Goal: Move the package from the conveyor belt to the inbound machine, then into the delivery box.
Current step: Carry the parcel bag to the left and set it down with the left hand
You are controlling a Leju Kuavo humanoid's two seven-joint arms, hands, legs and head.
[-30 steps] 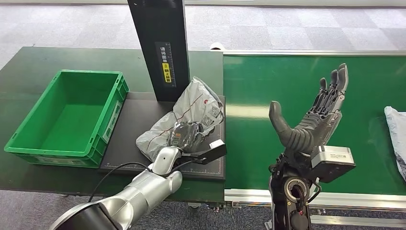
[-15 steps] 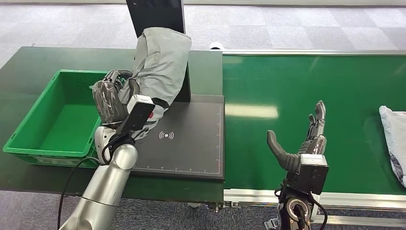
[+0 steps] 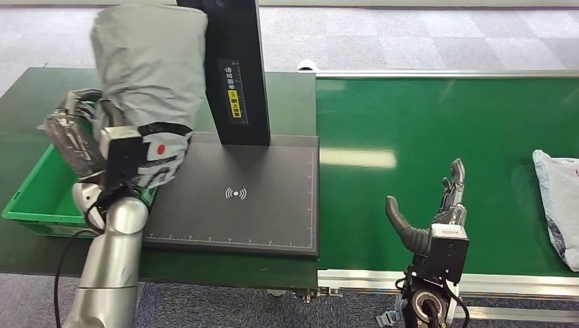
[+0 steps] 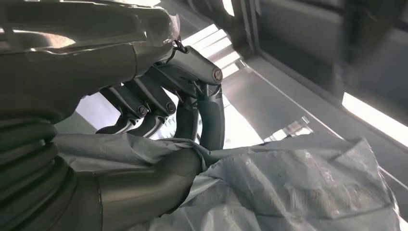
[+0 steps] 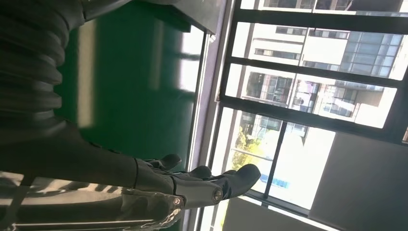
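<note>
Package gripped by left hand — above green box.

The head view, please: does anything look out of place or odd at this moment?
Nothing looks damaged or spilled. The grey package is held up by the left hand above the green box. A second package lies at the conveyor belt's far right edge, partly out of frame.

The right hand comes in with its grey ribbed cover, thick thumb and darker fingers stretched out and apart, nothing between them. Beside it runs the green conveyor belt, a pale strip of glare across it, edged by a metal rail. Past the fingers stand large dark-framed windows with buildings outside.
</note>
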